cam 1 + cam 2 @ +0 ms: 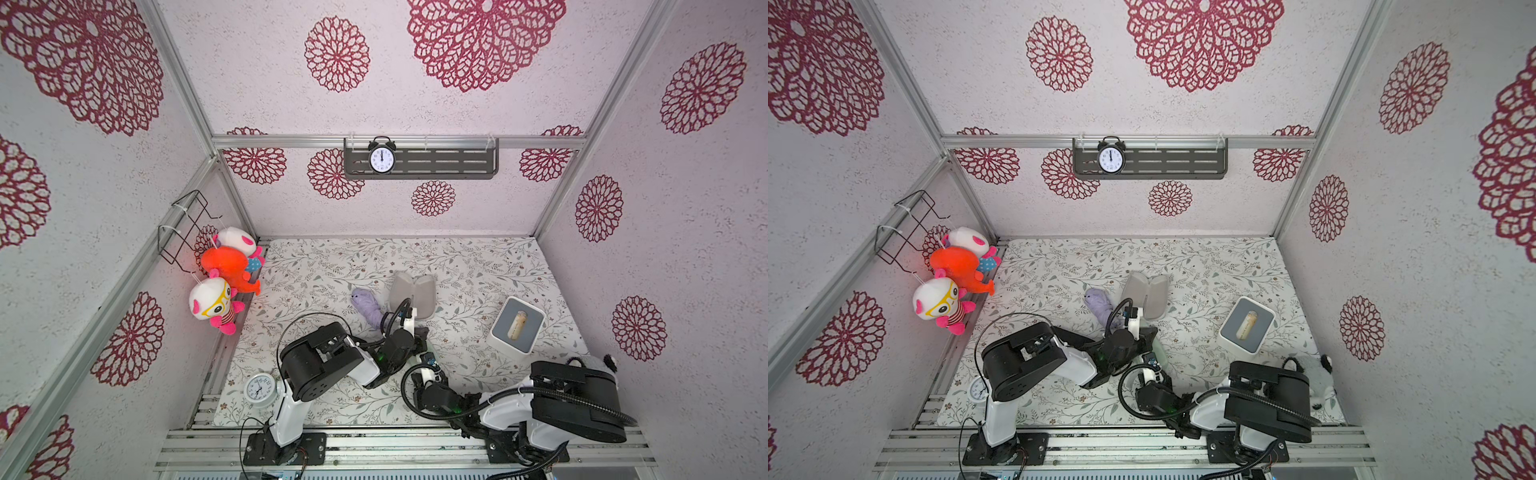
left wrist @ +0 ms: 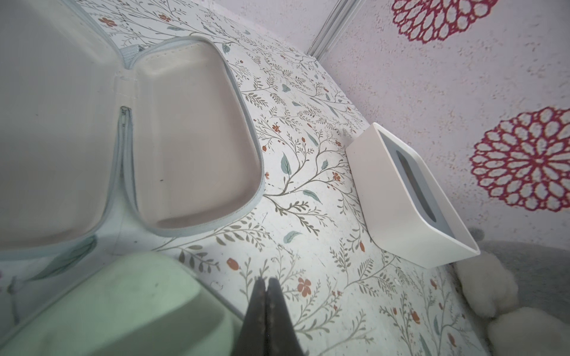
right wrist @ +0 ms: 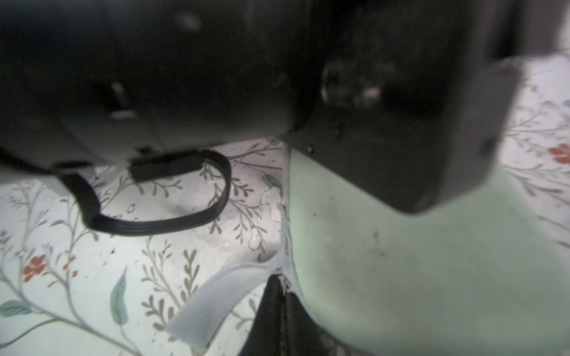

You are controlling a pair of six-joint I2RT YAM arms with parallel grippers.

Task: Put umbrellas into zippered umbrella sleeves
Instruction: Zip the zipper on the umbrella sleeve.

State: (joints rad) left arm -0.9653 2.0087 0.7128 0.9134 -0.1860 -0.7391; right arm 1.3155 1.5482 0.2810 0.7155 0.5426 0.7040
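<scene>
Arms (image 1: 368, 370) blk/wht, w/ looped blk cables (image 1: 404, 395)

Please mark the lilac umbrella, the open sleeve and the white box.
lilac umbrella (image 1: 366, 306): in a top view, mid fabric.
open sleeve (image 2: 194, 138): left wrist view, lining.
white box (image 2: 398, 197): left wrist view, side wall.

The umbrella (image 1: 366, 305) lies left of the open sleeve (image 1: 405, 286), the box (image 1: 505, 318) right.

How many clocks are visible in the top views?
2. A black alarm clock stands on the grey wall shelf at the back. A white round clock sits on the table's near corner, beside the left arm's base. The arms may hide more.
</scene>
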